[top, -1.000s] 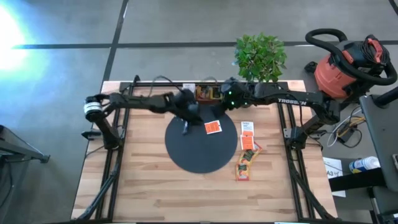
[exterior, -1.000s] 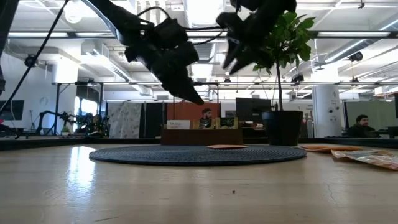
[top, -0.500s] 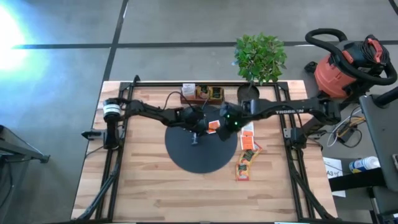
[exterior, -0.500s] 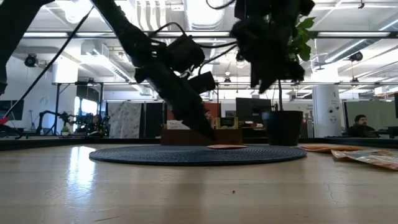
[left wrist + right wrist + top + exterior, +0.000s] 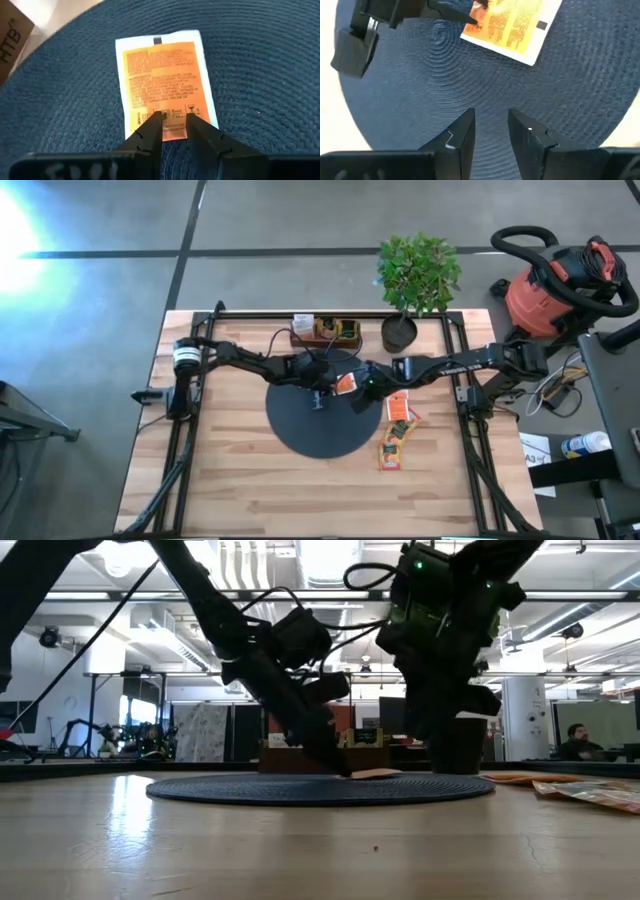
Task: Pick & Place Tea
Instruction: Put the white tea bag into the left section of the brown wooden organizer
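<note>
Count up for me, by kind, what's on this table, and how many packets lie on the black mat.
Robot arms: 2 (left arm, right arm)
Black mat: 1
Wooden box: 1
Potted plant: 1
Orange packet on the mat: 1
Total: 6
The packet pile beside the mat overlaps too much to count.

Orange-and-white paper tea sachet [image 5: 164, 85] flat on round black woven mat [image 5: 300, 430], under left gripper [image 5: 173, 120] tips; right gripper [image 5: 491, 117] just beside, over mat.
</note>
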You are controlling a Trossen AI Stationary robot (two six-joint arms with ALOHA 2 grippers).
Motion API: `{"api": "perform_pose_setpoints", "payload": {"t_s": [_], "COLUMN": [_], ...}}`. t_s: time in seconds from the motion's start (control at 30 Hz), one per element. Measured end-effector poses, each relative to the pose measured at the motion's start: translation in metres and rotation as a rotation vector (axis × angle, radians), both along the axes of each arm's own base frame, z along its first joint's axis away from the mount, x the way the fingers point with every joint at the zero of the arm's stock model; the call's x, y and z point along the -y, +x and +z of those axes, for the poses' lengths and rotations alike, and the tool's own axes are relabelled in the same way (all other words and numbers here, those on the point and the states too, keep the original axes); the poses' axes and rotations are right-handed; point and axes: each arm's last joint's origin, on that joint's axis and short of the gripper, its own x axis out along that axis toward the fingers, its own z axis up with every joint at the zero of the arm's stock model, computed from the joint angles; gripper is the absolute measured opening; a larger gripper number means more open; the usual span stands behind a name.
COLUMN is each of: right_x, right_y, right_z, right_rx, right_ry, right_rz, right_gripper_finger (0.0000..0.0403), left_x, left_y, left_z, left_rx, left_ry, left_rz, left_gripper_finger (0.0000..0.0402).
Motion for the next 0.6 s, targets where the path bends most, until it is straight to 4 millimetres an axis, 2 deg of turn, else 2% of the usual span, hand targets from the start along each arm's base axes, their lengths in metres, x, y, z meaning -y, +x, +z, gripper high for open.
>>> {"api": "perform_pose_setpoints", "payload": {"t_s": [0.2, 0.33, 0.47, 0.6], "right_x": [0.001, 0.008, 0.017, 0.024], "right_y": [-0.006, -0.013, -0.016, -0.014], "right_z": [-0.011, -0.024, -0.034, -0.037], "right_rx": [-0.039, -0.074, -0.002, 0.085], "right_ry": [-0.027, 0.001, 0.032, 0.043], "right_rz": [0.007, -0.123, -0.231, -0.257], "right_gripper_finger": [0.0114, 0.0114, 0.0114, 0.0114], "left_x": [0.000, 0.000, 0.000, 0.004], "left_y": [0.001, 0.001, 0.001, 0.002], "left_z": [-0.005, -0.004, -0.006, -0.007], "left_rx": [0.000, 0.003, 0.004, 0.004], "left_ry": [-0.054, -0.062, -0.100, -0.127], "left_rz": [0.051, 0.051, 0.046, 0.038], "left_gripper_finger": [0.0085, 0.0085, 0.0085, 0.0085]}}
